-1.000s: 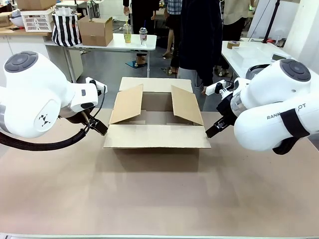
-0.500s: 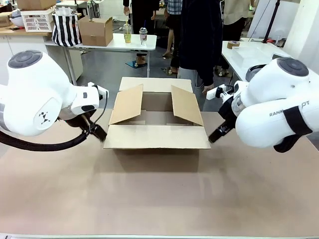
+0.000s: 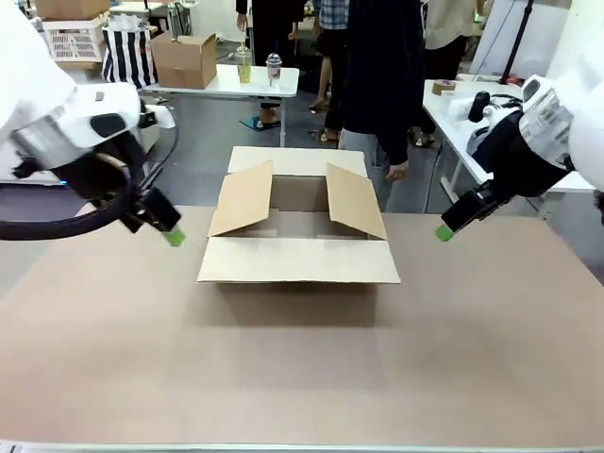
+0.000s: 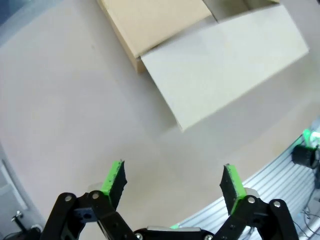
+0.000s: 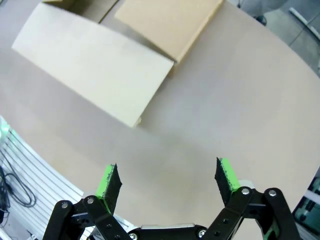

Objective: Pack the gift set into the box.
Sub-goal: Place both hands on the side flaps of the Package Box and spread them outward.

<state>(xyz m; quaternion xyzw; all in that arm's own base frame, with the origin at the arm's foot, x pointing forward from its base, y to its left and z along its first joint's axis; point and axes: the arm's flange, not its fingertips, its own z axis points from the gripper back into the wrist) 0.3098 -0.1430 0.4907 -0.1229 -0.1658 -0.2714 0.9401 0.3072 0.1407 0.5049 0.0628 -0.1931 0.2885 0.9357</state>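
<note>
The box [image 3: 297, 260] – where's it now?

— Centre of the frame, mid desk [image 3: 302, 377], all 4 flaps open: near flap flat toward the cam, far flap folded back, side flaps tilted up. Hasn't shifted.

What changed, then?

— Both arms backed off. 1 s ago the tools sat right at the near flap's two corners, L and R. Now the left tool [image 3: 173, 236] is up and out toward the left edge of the frame and the right tool [image 3: 444, 231] is out to the right, both well apart from the cardboard.

Tools holding anything?

— No. Wrist views: both spread wide, green pads [image 4: 114, 178] well apart, nothing btwn them, bare desk below, box at the top of each pic.

So for the task?

— Looks like flap-opening is finished & the box is ready to load (my read, not a thing seen). What shows of the inside is plain cardboard, so packing prob. hasn't begun. A person [image 3: 377, 85] stands at the far side, upper centre, hand [image 3: 397, 171] hanging near the box's far right corner.
</note>
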